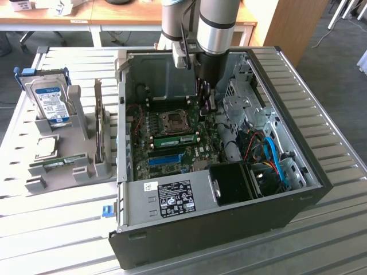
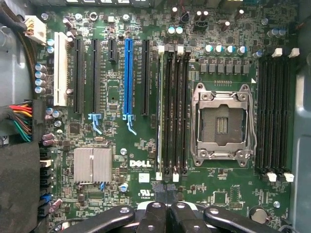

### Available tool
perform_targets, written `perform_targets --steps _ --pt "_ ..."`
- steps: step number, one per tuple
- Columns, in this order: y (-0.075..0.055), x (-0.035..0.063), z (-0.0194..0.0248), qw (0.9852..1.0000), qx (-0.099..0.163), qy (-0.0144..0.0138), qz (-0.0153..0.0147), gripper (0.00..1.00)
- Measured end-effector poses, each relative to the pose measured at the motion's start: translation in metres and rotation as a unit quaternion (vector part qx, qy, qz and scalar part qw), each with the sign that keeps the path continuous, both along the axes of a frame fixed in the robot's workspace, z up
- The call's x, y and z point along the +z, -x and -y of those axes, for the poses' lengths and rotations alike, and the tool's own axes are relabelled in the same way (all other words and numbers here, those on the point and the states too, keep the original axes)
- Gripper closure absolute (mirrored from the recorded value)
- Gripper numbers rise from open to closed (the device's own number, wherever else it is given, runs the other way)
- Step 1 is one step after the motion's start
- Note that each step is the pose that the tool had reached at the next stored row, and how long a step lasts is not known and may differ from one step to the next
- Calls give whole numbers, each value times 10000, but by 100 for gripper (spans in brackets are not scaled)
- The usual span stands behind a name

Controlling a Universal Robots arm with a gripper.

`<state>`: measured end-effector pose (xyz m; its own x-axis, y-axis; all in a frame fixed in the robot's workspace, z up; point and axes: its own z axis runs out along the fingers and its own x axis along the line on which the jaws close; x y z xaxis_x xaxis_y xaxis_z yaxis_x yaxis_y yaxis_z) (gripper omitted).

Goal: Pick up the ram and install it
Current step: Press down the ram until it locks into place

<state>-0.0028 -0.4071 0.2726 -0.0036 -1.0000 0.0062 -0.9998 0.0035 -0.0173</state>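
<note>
Ram (image 1: pixel 175 139) inside open computer case (image 1: pixel 241 229)

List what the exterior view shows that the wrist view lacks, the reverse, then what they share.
Exterior view adds: the blue-labelled hard drive and silver processor chip on the grey stand, the arm, the case's black outer wall. Wrist view adds: the DELL marking. Both: the motherboard, empty processor socket, blue slot, the ram standing in its slot, the shut gripper.
</note>
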Motion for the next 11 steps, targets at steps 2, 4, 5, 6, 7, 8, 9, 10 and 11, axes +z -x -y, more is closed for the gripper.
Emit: perform_targets --steps 2,4,5,6,7,8,9,10,11 --pt "-1 0 0 10000 -1 1 -2 89" --pt "-1 0 0 10000 -1 1 -3 89" --pt "-1 1 0 10000 -1 2 -3 89" --pt "1 0 1 10000 0 2 -3 89" --pt "5 -2 0 10000 0 2 -3 89" --pt "14 -4 0 10000 0 1 -3 89" --pt "25 -6 0 10000 -1 1 -3 89" --pt "39 -8 0 10000 0 1 -3 89" --pt "54 -10 0 10000 -1 1 -3 89"
